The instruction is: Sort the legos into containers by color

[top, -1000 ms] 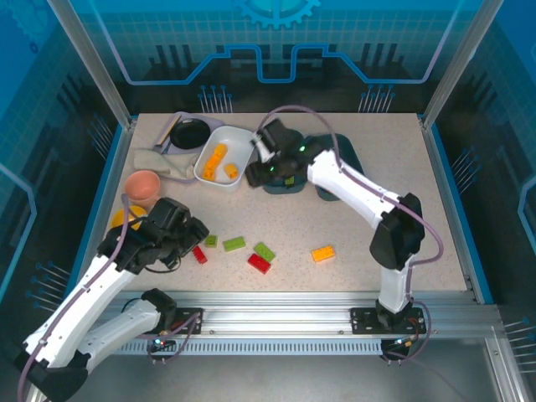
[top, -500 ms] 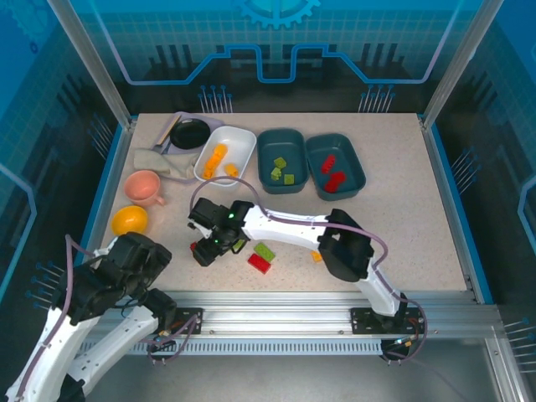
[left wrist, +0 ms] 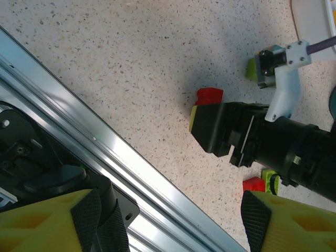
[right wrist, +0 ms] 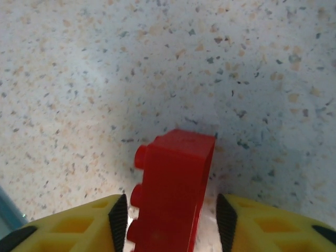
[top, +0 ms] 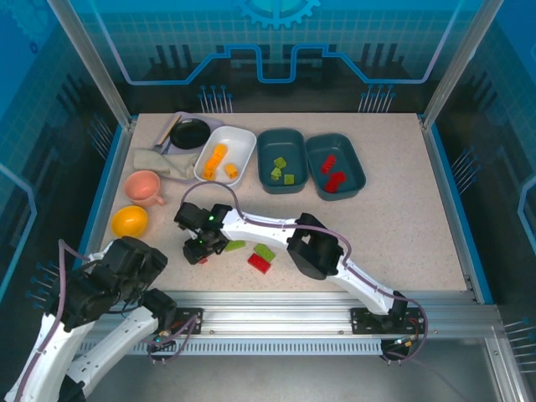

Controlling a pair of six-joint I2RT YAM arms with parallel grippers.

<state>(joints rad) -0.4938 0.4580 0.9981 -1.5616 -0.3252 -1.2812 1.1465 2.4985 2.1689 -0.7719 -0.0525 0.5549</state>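
My right gripper (top: 198,249) reaches across to the left front of the table, down over a red lego (right wrist: 173,189). The brick lies between its fingers, studs against the left pad (right wrist: 118,218), with a thin gap at the right pad. My left gripper (left wrist: 173,223) hangs open and empty above the front rail, facing the right gripper. Loose legos lie nearby: a red one (top: 259,263) and two green ones (top: 265,251) (top: 234,245). The white container (top: 244,141) holds orange-yellow bricks, the middle teal one (top: 280,138) green bricks, and the right teal one (top: 356,167) red bricks.
A pink cup (top: 144,186), a yellow bowl (top: 130,220), a black pan (top: 191,134) and a crumpled cloth (top: 163,161) crowd the left side. The aluminium rail (top: 276,306) runs along the front edge. The right arm's elbow (top: 314,251) hangs low over the table's middle.
The right arm swung from the teal containers to the left front and came down over the red lego, its jaws narrowing. The left arm drew back to the near left corner.
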